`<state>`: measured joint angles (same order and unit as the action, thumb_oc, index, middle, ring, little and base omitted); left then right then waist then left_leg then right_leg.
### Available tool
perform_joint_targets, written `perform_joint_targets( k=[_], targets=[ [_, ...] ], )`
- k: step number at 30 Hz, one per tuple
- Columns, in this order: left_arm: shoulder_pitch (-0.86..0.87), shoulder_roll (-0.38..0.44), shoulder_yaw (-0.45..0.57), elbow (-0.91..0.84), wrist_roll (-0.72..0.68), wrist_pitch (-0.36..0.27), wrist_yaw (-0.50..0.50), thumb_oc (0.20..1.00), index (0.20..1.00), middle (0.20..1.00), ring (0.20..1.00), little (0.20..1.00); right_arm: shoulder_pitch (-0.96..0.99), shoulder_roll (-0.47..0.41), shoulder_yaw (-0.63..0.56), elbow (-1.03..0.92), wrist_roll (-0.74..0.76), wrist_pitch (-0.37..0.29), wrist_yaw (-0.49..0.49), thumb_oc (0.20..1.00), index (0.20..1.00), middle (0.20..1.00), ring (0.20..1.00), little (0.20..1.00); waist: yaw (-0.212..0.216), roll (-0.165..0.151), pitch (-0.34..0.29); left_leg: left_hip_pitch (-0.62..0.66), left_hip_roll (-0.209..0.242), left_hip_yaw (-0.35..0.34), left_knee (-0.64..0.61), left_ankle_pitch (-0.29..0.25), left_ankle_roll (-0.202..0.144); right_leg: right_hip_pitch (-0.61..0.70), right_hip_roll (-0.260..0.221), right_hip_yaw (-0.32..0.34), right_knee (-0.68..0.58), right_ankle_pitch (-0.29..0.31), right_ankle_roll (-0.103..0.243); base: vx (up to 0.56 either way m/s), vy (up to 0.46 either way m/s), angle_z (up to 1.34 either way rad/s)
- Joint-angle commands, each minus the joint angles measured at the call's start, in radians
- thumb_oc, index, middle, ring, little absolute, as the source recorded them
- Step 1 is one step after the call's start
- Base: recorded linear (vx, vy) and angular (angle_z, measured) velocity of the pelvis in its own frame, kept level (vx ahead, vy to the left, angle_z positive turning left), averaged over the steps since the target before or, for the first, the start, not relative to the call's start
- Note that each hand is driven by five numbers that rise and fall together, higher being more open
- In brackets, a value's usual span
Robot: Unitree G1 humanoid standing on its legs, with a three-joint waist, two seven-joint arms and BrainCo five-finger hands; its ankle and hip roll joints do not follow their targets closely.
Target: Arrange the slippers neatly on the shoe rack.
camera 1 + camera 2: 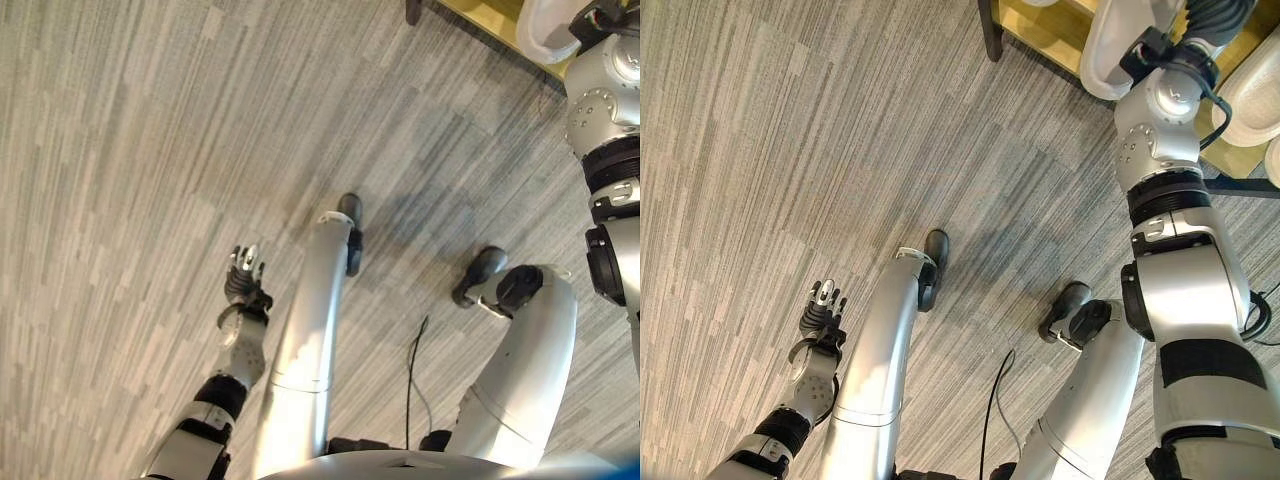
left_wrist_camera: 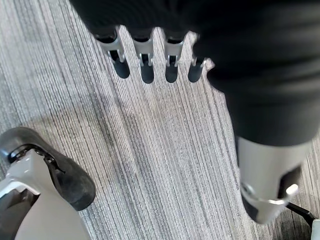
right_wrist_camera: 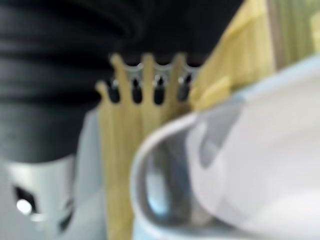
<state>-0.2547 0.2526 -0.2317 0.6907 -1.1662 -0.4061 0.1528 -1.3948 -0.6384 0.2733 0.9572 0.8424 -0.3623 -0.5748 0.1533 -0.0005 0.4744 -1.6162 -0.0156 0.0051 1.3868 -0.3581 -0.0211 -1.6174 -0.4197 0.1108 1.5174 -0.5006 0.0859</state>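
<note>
White, smooth-moulded slippers (image 1: 1110,55) rest on the yellow wooden shoe rack (image 1: 1045,25), and the right hand (image 3: 145,85) reaches over them, fingers straight and apart above one slipper's rim, gripping nothing. Placing looks under way; next seems to call for nudging that slipper square beside its neighbours (image 1: 1255,95). Over grey striped carpet (image 1: 150,150), the left hand (image 1: 243,275) hangs open, idle.

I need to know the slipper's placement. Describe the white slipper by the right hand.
The slipper is white and smooth, like plastic or foam, with a rounded rim. It lies on the yellow wooden shoe rack, partly hidden behind the right arm. In the right wrist view the right hand shows beside it; contact cannot be judged.
</note>
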Motion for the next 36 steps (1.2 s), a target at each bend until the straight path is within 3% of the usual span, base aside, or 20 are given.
perform_joint_targets(
  k=[1, 5, 14, 26, 36],
  targets=[
    [0.032, 0.001, 0.048, 0.032, 0.023, -0.029, 0.009, 1.000, 1.000, 1.000, 1.000, 1.000, 0.019, -0.006, -0.011, -0.117, -0.025, -0.100, -0.022, 1.000, 1.000, 1.000, 1.000, 1.000, -0.027, 0.022, -0.004, 0.046, -0.007, -0.104, -0.166, 0.073, -0.074, 0.061, 0.007, 0.068, -0.024, 0.091, 0.004, 0.00, 0.000, 0.00],
    [0.050, 0.002, 0.062, 0.024, 0.044, -0.027, 0.006, 1.000, 1.000, 1.000, 1.000, 1.000, 0.112, -0.018, -0.109, -0.200, -0.018, -0.142, -0.015, 1.000, 1.000, 1.000, 1.000, 1.000, -0.033, 0.028, -0.007, 0.046, -0.006, -0.103, -0.145, 0.062, -0.080, 0.059, 0.005, 0.067, 0.004, 0.076, 0.005, 0.02, -0.048, 0.02],
    [0.052, 0.002, 0.079, 0.002, 0.084, -0.022, 0.018, 1.000, 1.000, 1.000, 1.000, 1.000, 0.238, -0.003, -0.161, -0.359, -0.056, -0.154, 0.010, 1.000, 1.000, 1.000, 1.000, 1.000, -0.046, 0.024, -0.004, 0.046, 0.006, -0.105, -0.151, 0.069, -0.079, 0.060, 0.011, 0.066, -0.009, 0.085, 0.010, 0.00, -0.005, 0.00],
    [0.036, 0.008, 0.077, -0.025, 0.107, -0.018, 0.019, 1.000, 1.000, 1.000, 1.000, 1.000, 0.306, 0.036, -0.152, -0.376, -0.101, -0.117, 0.040, 1.000, 1.000, 1.000, 1.000, 1.000, -0.061, 0.014, 0.003, 0.046, 0.006, -0.110, -0.157, 0.074, -0.079, 0.059, 0.017, 0.064, -0.021, 0.094, 0.012, 0.00, 0.000, 0.00],
    [0.036, 0.043, 0.069, -0.045, 0.132, -0.013, 0.003, 1.000, 1.000, 1.000, 1.000, 1.000, 0.243, 0.054, -0.066, -0.314, -0.082, -0.070, 0.109, 1.000, 1.000, 1.000, 1.000, 1.000, -0.057, 0.012, 0.005, 0.046, 0.007, -0.111, -0.176, 0.084, -0.081, 0.062, 0.018, 0.066, -0.036, 0.102, 0.015, 0.00, 0.000, 0.00]
  ],
)
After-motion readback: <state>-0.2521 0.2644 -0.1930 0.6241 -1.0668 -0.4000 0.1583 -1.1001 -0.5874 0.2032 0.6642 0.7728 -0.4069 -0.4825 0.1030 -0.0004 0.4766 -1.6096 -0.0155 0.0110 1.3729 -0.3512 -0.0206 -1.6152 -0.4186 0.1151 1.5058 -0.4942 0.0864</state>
